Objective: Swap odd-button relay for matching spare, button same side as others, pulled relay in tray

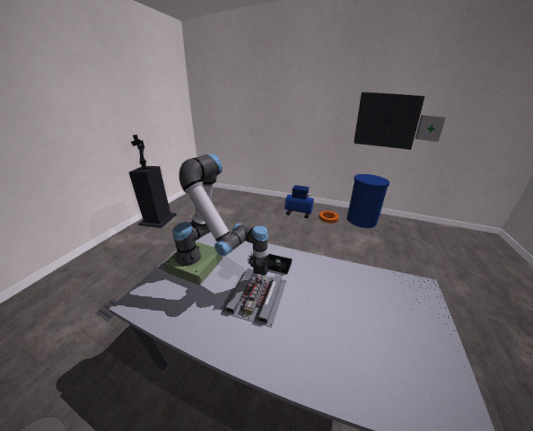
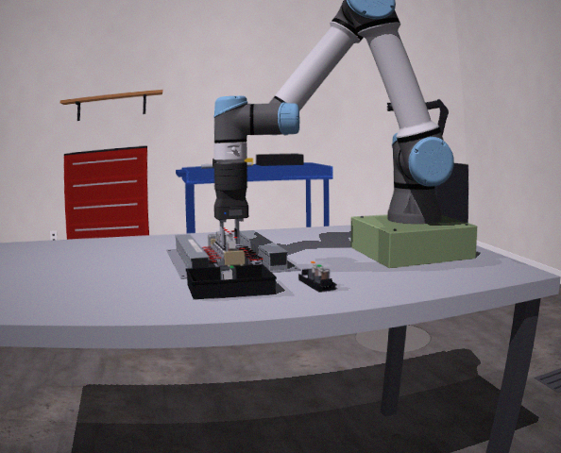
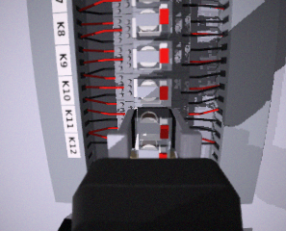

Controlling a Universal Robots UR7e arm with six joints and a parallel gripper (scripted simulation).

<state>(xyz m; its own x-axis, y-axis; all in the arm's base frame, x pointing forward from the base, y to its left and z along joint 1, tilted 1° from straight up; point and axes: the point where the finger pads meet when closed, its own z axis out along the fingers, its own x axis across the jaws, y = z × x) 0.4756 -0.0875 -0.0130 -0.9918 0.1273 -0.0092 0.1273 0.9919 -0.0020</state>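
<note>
Item: relay [image 3: 152, 132], red test button off-centre on its top, same side as the buttons up the row. Location: between my fingers, which were clamped on its sides, directly over the socket row [image 3: 149, 58] beside label K12 [image 3: 72, 145]. Black tray [image 2: 231, 282] lay on the counter [image 2: 100, 293] just beyond the row's end

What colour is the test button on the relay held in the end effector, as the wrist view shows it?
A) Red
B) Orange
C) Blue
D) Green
A: in the wrist view the relay between the end effector fingers carries a red button, the same colour as the buttons on the relays further up the row.
</note>
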